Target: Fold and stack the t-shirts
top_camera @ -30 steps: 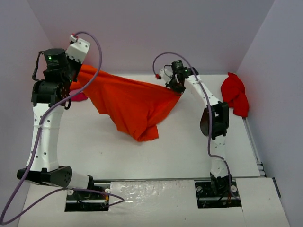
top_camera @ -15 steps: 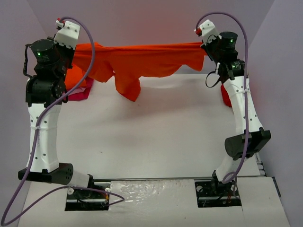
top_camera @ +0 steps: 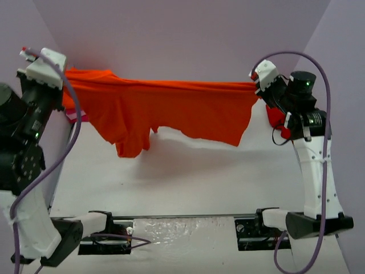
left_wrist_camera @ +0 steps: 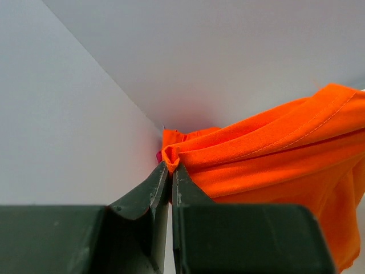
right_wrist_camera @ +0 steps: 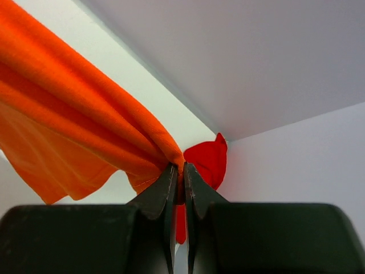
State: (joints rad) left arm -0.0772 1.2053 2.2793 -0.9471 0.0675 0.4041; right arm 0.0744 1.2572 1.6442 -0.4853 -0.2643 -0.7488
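Since a moment ago your two arms have drawn further apart. The orange t-shirt (top_camera: 171, 111), bunched and sagging a second back, now hangs as a wide, taut-topped sheet in the air above the surface (top_camera: 199, 177).

Your left arm stands tall at the far left, close to the overhead camera. Its left tool (top_camera: 61, 85) is clenched on one top corner of the shirt. Your right arm juts out to the right from its base, then bends upward, and the right tool (top_camera: 256, 85) is clamped on the opposite corner.

The left wrist camera shows the dark fingers (left_wrist_camera: 145, 191) pinching a folded, stitched hem, with a sliver of magenta cloth (left_wrist_camera: 159, 155) behind it. The right wrist camera shows its own pinch and a red t-shirt (right_wrist_camera: 205, 160) lying in the far corner. From overhead, that red t-shirt is mostly hidden behind the right arm.
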